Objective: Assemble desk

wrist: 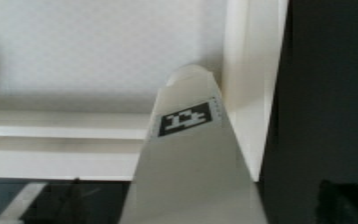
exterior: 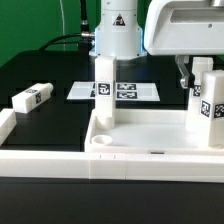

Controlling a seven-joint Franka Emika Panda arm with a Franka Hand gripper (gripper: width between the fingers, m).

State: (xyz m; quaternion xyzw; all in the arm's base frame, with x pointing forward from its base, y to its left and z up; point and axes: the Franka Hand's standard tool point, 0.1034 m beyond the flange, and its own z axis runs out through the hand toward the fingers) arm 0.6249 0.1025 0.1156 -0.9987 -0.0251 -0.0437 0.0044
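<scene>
The white tabletop (exterior: 150, 135) lies flat at the front, its raised rim up. One tagged leg (exterior: 104, 95) stands upright in its corner on the exterior view's left. A second leg (exterior: 208, 105) stands upright at the tabletop's right side, and my gripper (exterior: 195, 72) hangs over its top end. In the wrist view this leg (wrist: 190, 120) runs out from between my dark fingers (wrist: 51, 200). The gripper (wrist: 197, 208) is open, with a gap to the leg on each side. Another leg (exterior: 32, 98) lies loose on the black table at the left.
The marker board (exterior: 135, 90) lies flat behind the tabletop, in front of the arm's white base (exterior: 118, 35). A long white border rail (exterior: 40, 160) runs along the front of the table.
</scene>
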